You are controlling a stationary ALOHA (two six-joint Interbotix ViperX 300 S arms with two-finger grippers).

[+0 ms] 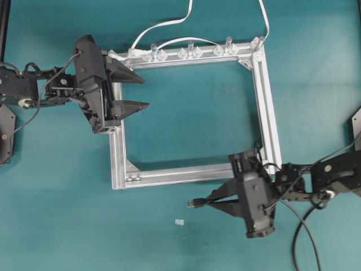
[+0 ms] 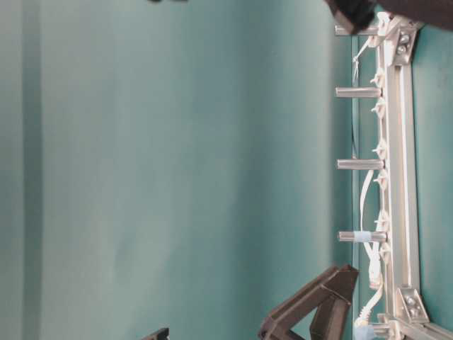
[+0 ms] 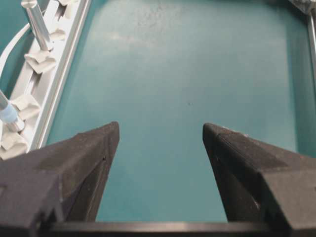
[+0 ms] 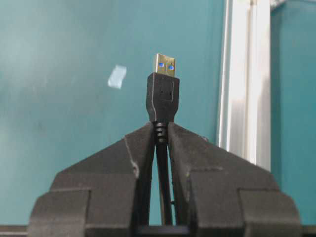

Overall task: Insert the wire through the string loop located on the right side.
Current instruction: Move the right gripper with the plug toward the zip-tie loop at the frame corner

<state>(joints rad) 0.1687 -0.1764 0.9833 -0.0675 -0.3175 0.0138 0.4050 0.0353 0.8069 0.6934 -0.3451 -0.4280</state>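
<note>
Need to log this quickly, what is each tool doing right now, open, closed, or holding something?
Left tool: open, holding nothing.
Right tool: closed on the wire, just behind its plug.

We are seeing a teal table (image 1: 180, 130) filling every view, plain and unpatterned. At its centre a silver aluminium frame (image 1: 271, 113) is gleaming, with clear plastic clips (image 1: 189, 52) along its twelve o'clock bar and white flat cables (image 1: 163, 25) curling above. Both the left gripper (image 1: 132, 90) and the right gripper (image 1: 211, 202) are showing matte black. The wire (image 4: 163, 103) is showing black, its plug tip shining gold with two blue dots. A pale scrap (image 1: 179, 222) is lying at six o'clock. One post (image 2: 362, 236) is wearing a pale blue band.
</note>
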